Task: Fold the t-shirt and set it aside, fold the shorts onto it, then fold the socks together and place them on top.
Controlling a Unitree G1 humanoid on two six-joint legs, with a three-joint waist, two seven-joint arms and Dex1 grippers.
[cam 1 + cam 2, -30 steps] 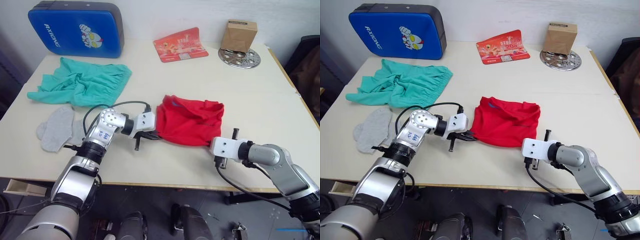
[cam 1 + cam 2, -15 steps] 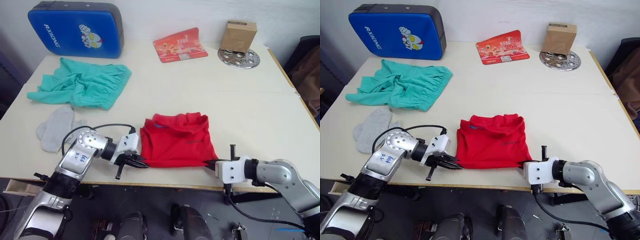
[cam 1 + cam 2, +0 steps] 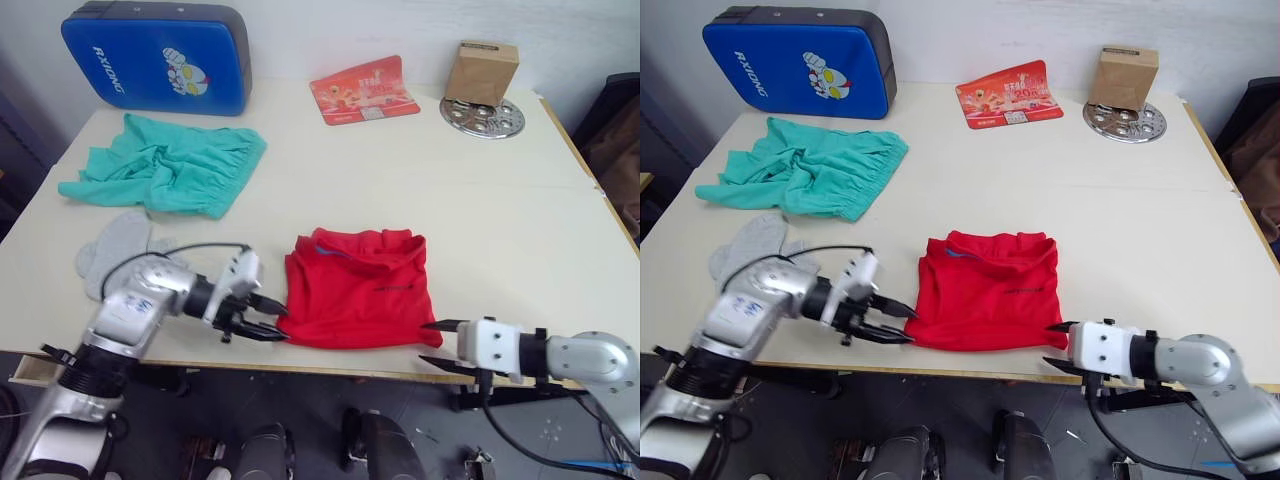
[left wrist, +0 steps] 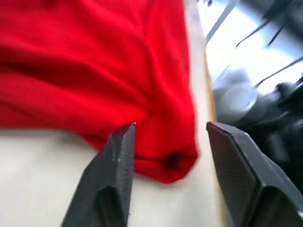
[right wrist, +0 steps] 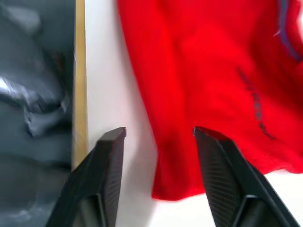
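Socks (image 3: pixel 112 247): we are seeing them lying at 9 o'clock.
Left gripper (image 3: pixel 272 325): we are holding it spread, empty, at the shirt's corner.
T-shirt (image 3: pixel 362 292): lying at 6 o'clock.
Right gripper (image 3: pixel 438 343): spread, empty.

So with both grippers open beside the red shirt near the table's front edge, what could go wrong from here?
The t-shirt lies close to the front edge of the table; a careless pull could drag it off. The left gripper and right gripper are both open at its near corners, so uneven regrasps could skew the fold.
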